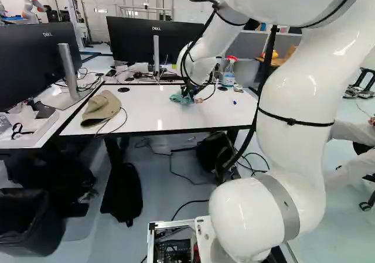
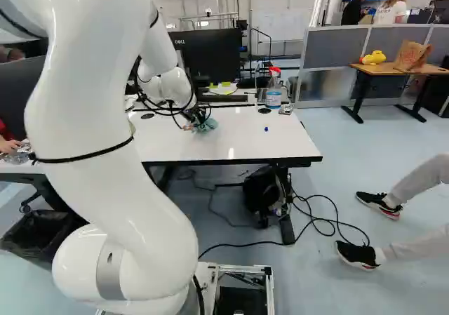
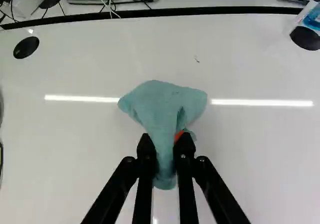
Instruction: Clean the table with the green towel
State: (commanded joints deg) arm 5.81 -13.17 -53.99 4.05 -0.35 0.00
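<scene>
From my station I see my gripper (image 1: 190, 99) closed on the green towel (image 3: 167, 104), with its 2 fingers pinching the cloth from 2 sides. The towel is bunched and spreads out ahead of the fingertips, over the white table (image 1: 176, 115). In the left base view, 1 cap (image 1: 101, 108) lies left of the towel, and 1 spray bottle (image 1: 229, 74) stands behind it to the right.

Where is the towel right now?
The towel is in the gripper, pinched between its two fingers over the white table. In the left base view it shows between the cap and the spray bottle.
</scene>
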